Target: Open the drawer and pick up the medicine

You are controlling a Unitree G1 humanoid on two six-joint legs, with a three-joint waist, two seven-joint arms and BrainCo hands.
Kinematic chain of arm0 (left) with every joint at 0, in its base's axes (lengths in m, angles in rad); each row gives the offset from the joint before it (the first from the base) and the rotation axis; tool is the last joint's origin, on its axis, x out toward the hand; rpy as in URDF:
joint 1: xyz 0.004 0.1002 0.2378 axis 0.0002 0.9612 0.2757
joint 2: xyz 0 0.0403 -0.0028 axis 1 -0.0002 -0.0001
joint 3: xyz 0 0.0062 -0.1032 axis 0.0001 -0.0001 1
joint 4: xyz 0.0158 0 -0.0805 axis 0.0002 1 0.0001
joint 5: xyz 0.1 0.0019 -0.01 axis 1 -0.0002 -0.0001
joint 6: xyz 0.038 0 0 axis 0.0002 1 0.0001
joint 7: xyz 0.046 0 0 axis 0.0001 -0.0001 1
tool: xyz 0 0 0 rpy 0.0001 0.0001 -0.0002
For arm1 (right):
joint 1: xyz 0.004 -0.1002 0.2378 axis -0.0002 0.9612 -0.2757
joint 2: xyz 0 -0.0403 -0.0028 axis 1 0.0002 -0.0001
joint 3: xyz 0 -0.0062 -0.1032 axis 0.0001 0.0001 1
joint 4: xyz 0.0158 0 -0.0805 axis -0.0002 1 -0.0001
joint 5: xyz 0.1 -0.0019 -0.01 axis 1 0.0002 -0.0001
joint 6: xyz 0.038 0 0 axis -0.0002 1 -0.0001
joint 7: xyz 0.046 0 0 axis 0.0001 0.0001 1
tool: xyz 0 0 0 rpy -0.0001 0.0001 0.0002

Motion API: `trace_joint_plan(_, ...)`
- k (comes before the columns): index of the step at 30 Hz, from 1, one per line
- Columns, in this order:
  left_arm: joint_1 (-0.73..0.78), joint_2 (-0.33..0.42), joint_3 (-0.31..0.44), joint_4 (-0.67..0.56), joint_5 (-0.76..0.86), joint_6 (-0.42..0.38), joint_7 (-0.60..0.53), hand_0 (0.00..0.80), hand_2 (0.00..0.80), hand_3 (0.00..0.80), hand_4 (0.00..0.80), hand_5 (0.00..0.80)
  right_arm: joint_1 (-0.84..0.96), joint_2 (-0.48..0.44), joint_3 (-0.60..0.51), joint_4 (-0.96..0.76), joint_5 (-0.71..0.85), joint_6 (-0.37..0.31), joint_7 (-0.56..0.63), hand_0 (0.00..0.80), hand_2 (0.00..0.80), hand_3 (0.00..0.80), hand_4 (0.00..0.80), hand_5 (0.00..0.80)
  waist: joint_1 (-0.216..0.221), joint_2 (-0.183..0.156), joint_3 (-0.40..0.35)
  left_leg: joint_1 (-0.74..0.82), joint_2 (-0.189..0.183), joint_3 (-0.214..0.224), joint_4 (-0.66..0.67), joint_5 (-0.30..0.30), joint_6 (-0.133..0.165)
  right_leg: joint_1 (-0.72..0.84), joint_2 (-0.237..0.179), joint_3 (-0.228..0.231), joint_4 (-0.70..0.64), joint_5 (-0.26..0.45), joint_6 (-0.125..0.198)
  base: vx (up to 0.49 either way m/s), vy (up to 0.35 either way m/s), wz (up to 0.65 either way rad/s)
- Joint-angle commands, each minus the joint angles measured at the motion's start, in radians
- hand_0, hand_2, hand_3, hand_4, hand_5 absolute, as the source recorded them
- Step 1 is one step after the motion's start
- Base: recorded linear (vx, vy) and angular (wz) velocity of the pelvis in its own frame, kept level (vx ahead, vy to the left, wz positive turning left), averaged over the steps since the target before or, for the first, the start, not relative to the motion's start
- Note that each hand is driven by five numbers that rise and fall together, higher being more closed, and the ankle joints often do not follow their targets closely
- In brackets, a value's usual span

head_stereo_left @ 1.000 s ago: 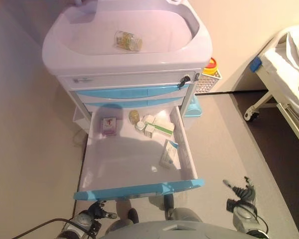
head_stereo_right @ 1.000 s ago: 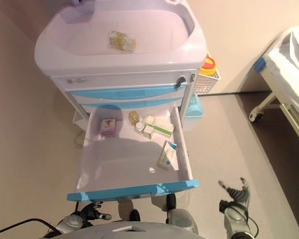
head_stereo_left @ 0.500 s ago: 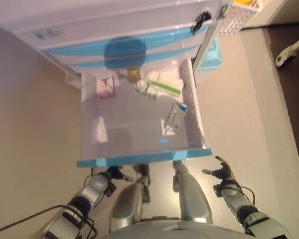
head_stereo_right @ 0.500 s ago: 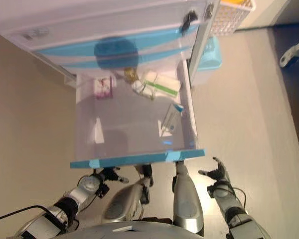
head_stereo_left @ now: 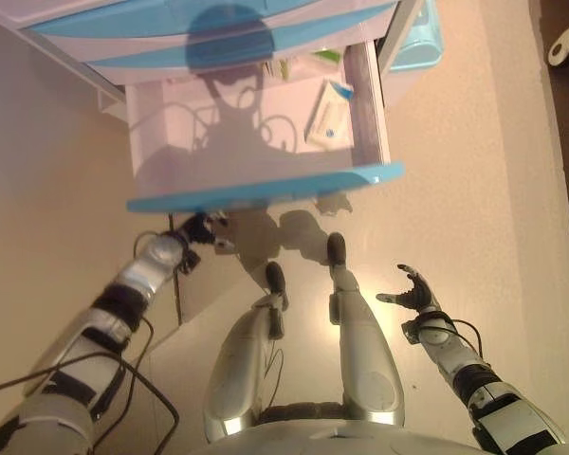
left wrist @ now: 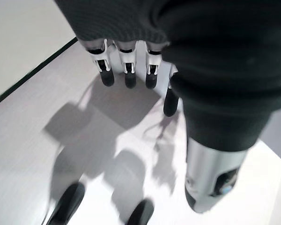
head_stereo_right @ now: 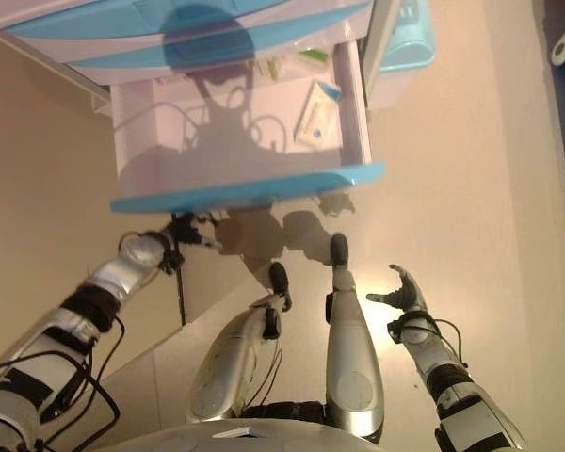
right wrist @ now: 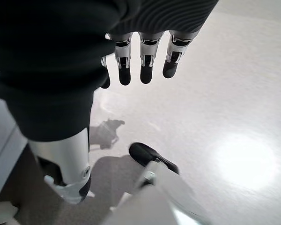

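Drawer (head_stereo_left: 266,186) pulled open at 12 o'clock, its rear hidden under the cart's upper drawers. Medicine box (head_stereo_left: 326,107) lies inside at right; other packs half hidden. Left hand (head_stereo_left: 194,230) below the drawer front, right hand (head_stereo_left: 410,290) at 4 o'clock, both released, empty.

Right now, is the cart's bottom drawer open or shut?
Open. The drawer is pulled well out from the cart, its blue front toward the robot, and a white-and-teal medicine box lies exposed inside.
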Motion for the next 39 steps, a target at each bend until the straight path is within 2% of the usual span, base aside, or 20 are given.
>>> trace_joint_plan(1, -0.186, 0.091, 0.084, 0.098, -0.05, 0.006, 0.033, 0.0, 0.0, 0.0, 0.0, 0.0, 0.058, -0.076, 0.032, -0.05, -0.019, -0.01, 0.013, 0.0, 0.0, 0.0, 0.0, 0.0, -0.045, 0.02, -0.029, -0.054, 0.006, 0.0, 0.053, -0.055, 0.023, -0.028, 0.038, -0.004, 0.235, -0.192, -0.001, 0.065, 0.087, -0.19)
trace_joint_plan(5, -0.347, 0.142, 0.083, 0.27, -0.082, -0.02, 0.108, 0.0, 0.0, 0.0, 0.0, 0.0, 0.062, -0.08, 0.057, -0.059, -0.015, -0.011, 0.007, 0.0, 0.0, 0.0, 0.0, 0.0, -0.083, 0.005, -0.029, -0.058, 0.013, 0.025, 0.067, -0.072, 0.025, -0.043, 0.046, 0.034, 0.228, -0.183, 0.005, 0.062, 0.088, -0.17)
trace_joint_plan(9, -0.462, 0.154, 0.117, 0.38, -0.114, -0.079, 0.309, 0.0, 0.0, 0.0, 0.0, 0.0, 0.054, -0.068, 0.079, -0.042, -0.011, -0.024, -0.008, 0.0, 0.0, 0.0, 0.0, 0.0, -0.106, -0.008, -0.029, -0.046, 0.016, 0.045, 0.065, -0.087, 0.026, -0.042, 0.051, 0.065, 0.207, -0.172, 0.012, 0.041, 0.057, -0.28)
trace_joint_plan(13, -0.53, 0.145, 0.136, 0.44, -0.122, -0.142, 0.468, 0.0, 0.0, 0.0, 0.0, 0.0, 0.04, -0.05, 0.114, -0.025, 0.001, -0.042, -0.02, 0.0, 0.0, 0.0, 0.0, 0.0, -0.115, -0.027, -0.029, -0.03, 0.02, 0.062, 0.059, -0.098, 0.025, -0.031, 0.057, 0.085, 0.186, -0.163, 0.02, 0.014, 0.024, -0.22)
trace_joint_plan(16, -0.528, 0.121, 0.137, 0.437, -0.111, -0.147, 0.496, 0.0, 0.0, 0.0, 0.0, 0.0, 0.035, -0.039, 0.13, -0.031, 0.003, -0.04, -0.02, 0.0, 0.0, 0.0, 0.0, 0.0, -0.116, -0.037, -0.029, -0.018, 0.022, 0.068, 0.048, -0.101, 0.025, -0.022, 0.061, 0.091, 0.17, -0.153, 0.027, -0.003, -0.005, -0.1)
trace_joint_plan(22, -0.397, 0.052, 0.166, 0.412, -0.144, -0.171, 0.403, 0.0, 0.0, 0.0, 0.0, 0.0, 0.03, -0.008, 0.125, -0.043, -0.01, -0.032, -0.011, 0.0, 0.0, 0.0, 0.0, 0.0, -0.105, -0.046, -0.029, 0.048, 0.019, 0.065, -0.005, -0.1, 0.024, 0.033, 0.059, 0.095, 0.114, -0.127, 0.046, -0.001, -0.009, -0.01)
trace_joint_plan(27, -0.129, -0.041, 0.227, 0.35, -0.216, -0.272, 0.303, 0.0, 0.0, 0.0, 0.0, 0.0, 0.054, 0.018, 0.093, -0.056, -0.034, -0.037, 0.0, 0.0, 0.0, 0.0, 0.0, 0.0, -0.07, -0.039, -0.058, 0.11, 0.013, 0.047, -0.07, -0.083, 0.017, 0.1, 0.044, 0.071, 0.066, -0.12, 0.052, 0.001, -0.057, -0.07)
trace_joint_plan(33, 0.226, -0.233, 0.317, 0.205, -0.345, -0.478, 0.185, 0.0, 0.0, 0.0, 0.0, 0.0, 0.128, 0.064, 0.02, -0.033, 0.02, -0.091, 0.115, 0.0, 0.0, 0.0, 0.0, 0.0, -0.006, -0.03, -0.138, 0.219, -0.002, -0.01, -0.174, -0.047, -0.001, 0.24, 0.033, 0.007, 0.011, -0.148, 0.046, 0.058, -0.125, 0.0)
trace_joint_plan(37, 0.387, -0.314, 0.341, 0.197, -0.356, -0.542, 0.146, 0.0, 0.0, 0.0, 0.0, 0.0, 0.171, 0.088, -0.029, 0.004, 0.095, -0.093, 0.228, 0.0, 0.0, 0.0, 0.0, 0.0, 0.036, -0.027, -0.209, 0.275, 0.006, -0.05, -0.231, -0.018, -0.02, 0.323, 0.044, -0.043, -0.032, -0.159, 0.03, 0.055, -0.158, 0.25)
trace_joint_plan(39, 0.43, -0.332, 0.359, 0.204, -0.368, -0.526, 0.153, 0.0, 0.0, 0.0, 0.0, 0.0, 0.182, 0.095, -0.049, 0.02, 0.13, -0.087, 0.272, 0.0, 0.0, 0.0, 0.0, 0.0, 0.045, -0.025, -0.233, 0.295, 0.01, -0.062, -0.249, -0.011, -0.027, 0.348, 0.048, -0.058, -0.045, -0.162, 0.025, 0.048, -0.11, 0.31)
